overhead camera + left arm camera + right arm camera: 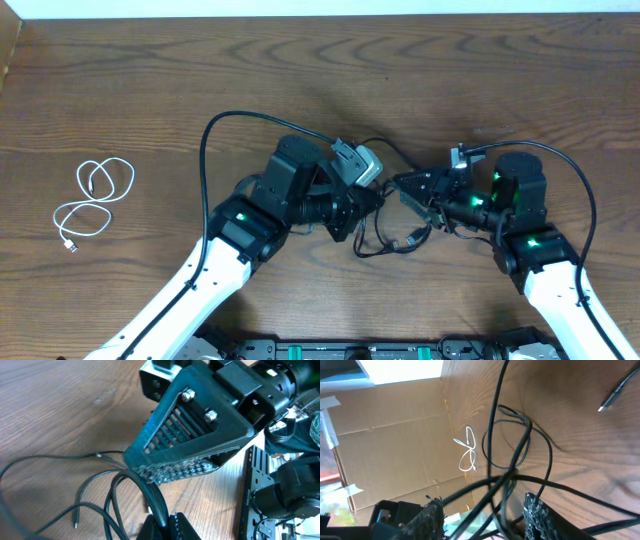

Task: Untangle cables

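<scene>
L hand (167, 524) pinched on black cables (150, 491) — R hand (485, 510) apart round them.

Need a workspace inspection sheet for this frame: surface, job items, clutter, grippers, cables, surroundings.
Surface: wooden table, dark grain.
Job's things: white cable coiled by itself on the left side; black cables tangled at centre between the two arms.
Clutter: nothing seen.
Grippers: left gripper shut on a black cable; right gripper open, black strands running between its fingers.
Cables: thick arm cables arch over both arms.
Surroundings: cardboard panel beyond the table edge.
</scene>
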